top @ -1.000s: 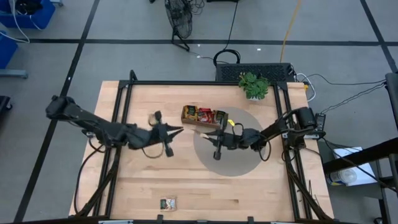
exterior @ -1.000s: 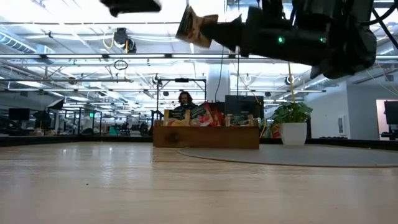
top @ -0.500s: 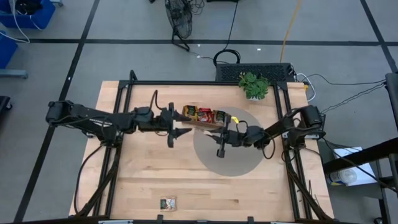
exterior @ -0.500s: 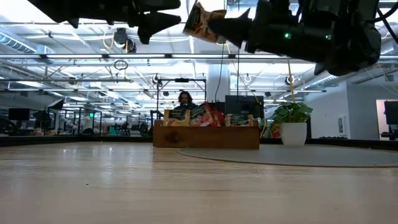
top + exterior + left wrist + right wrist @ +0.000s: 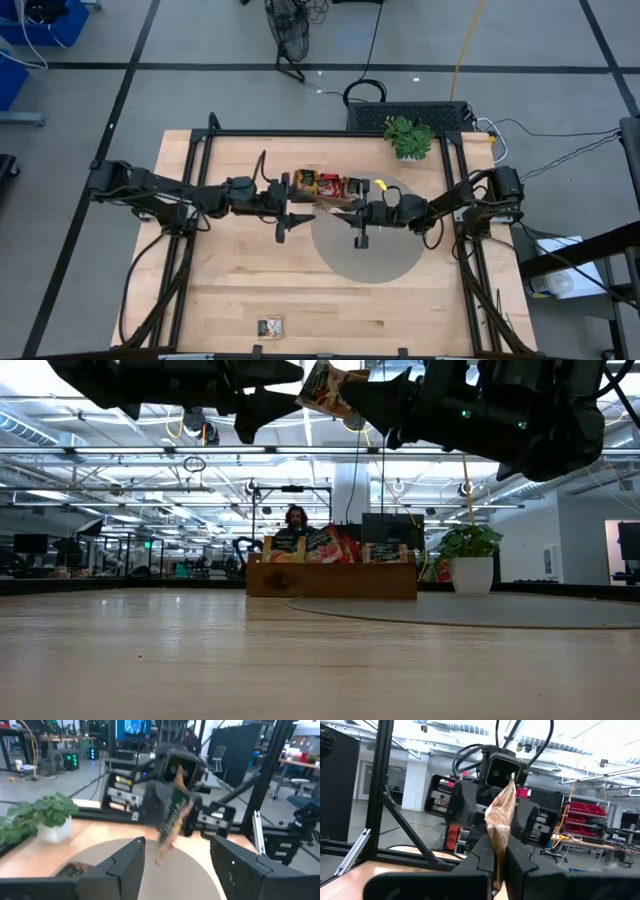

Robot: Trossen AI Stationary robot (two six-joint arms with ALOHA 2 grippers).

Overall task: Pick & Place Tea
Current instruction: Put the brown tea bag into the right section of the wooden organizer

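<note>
One tea sachet (image 5: 328, 198), brownish with dark print, hangs in the air over the table's middle, with my right gripper (image 5: 343, 204) shut on it. It also shows in the low view (image 5: 325, 388) and the left wrist view (image 5: 172, 812). My left gripper (image 5: 298, 203) reaches level from the left. It stands open (image 5: 177, 857) just short of the sachet, facing it and touching nothing. The brown wooden tray (image 5: 326, 185) behind holds several more sachets. A lone sachet (image 5: 270, 326) lies flat near the table's near edge. My right gripper pinches one end of the sachet (image 5: 496, 837) between its two shut fingers (image 5: 520, 857). The fingers come from the table's right, nearly level and tipped a little upward. The sachet sticks out past the fingertips toward my left gripper, standing on edge and tilted, lifted well clear of the table.
A round grey mat (image 5: 385, 255) lies under my right arm. A small potted plant (image 5: 408, 137) stands at the far right, beside the tray's right end. Bare wooden tabletop (image 5: 230, 290) spreads toward the near edge and left.
My left gripper has swung toward the table's right, up to the held sachet, turned level and opened. My right gripper has risen slightly with the sachet, which stays clear of the table.
</note>
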